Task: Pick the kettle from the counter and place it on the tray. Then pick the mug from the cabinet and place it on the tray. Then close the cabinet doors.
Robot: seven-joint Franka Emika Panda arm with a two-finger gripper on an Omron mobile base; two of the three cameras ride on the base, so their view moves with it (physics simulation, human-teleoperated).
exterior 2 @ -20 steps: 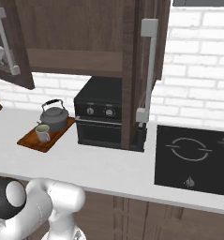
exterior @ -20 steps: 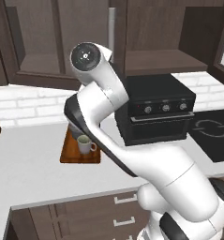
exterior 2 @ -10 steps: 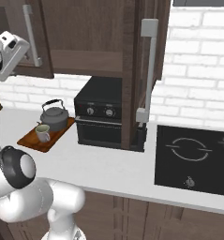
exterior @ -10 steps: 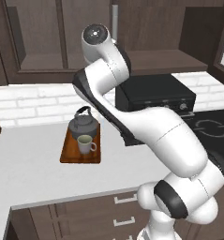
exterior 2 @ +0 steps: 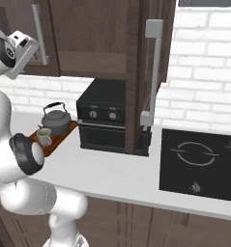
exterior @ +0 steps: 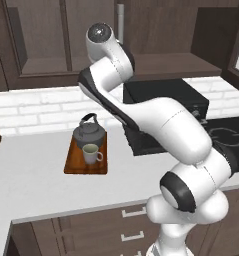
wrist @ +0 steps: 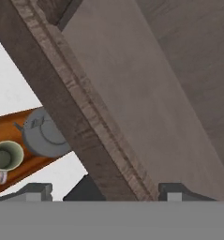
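Two of the three jobs look finished: the kettle (exterior: 89,133) and the mug (exterior: 91,153) both sit on the tray (exterior: 73,162), left of centre in the left base view, on the pale table (exterior: 31,175). The mug stands just in front of the kettle. Over the past second the arm has swung up from over the tray toward the cabinet (exterior: 156,65) at the top of the frame. In the hand view the tool (wrist: 104,191) now faces a cabinet door, which runs diagonally across the frame, with tray, kettle and mug at the lower left. Its tips stand wide apart with nothing between them, though they have begun to narrow slightly. That suggests the door-closing step is under way. In the right base view one cabinet door (exterior 2: 136,72) stands open edge-on at centre, its grey bar handle (exterior 2: 153,72) facing the camera.
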